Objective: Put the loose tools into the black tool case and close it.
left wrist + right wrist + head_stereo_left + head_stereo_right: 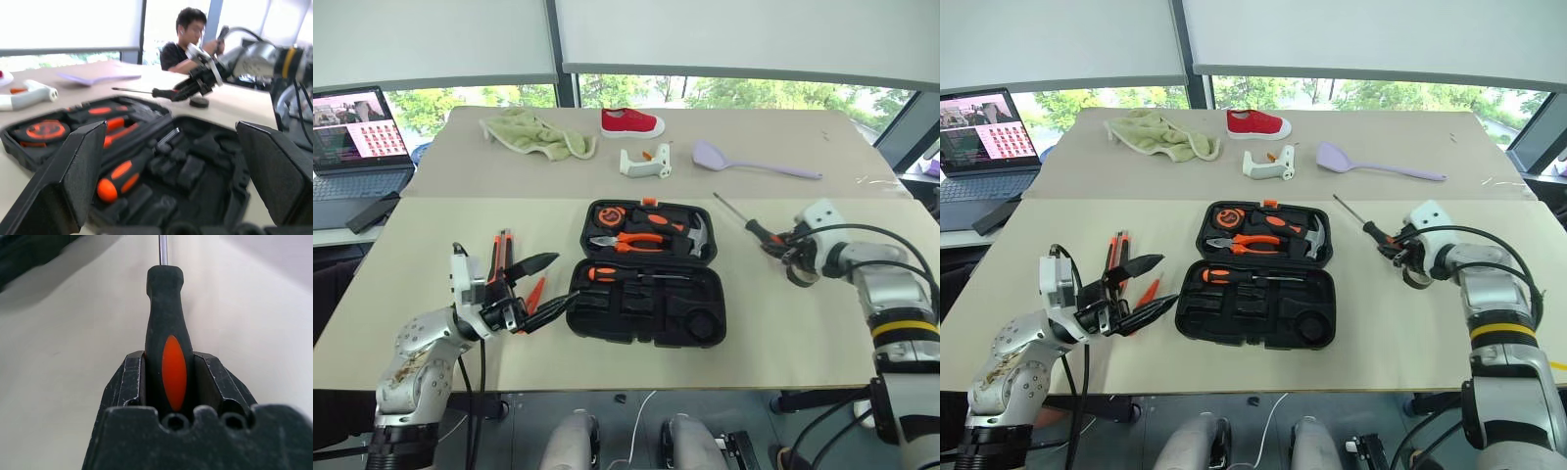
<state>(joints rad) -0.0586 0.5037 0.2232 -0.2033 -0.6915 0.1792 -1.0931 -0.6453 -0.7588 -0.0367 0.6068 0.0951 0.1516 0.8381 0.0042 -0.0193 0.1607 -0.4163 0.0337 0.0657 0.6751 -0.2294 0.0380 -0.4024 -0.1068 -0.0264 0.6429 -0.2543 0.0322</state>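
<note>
Between right gripper (168,382) jaws, screwdriver (164,318), shaft pointing straight away.

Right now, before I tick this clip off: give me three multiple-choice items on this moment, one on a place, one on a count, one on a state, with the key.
1. Where does the lilac spatula lie?
A. In the case
B. On the far table, beyond the case
C. Under the green cloth

2. How many screwdrivers lie in the front half of the black tool case?
A. None
B. One
C. Three

3. What is the right hand doing?
A. Closed around a screwdriver handle
B. Hanging open above the case
C. Gripping the red shoe

Key: 1 B, it lies past the case, right of the white holder. 2 B, one black-and-orange screwdriver in the case lies along the hinge. 3 A, the right wrist view shows the fingers on both sides of the held screwdriver.
</note>
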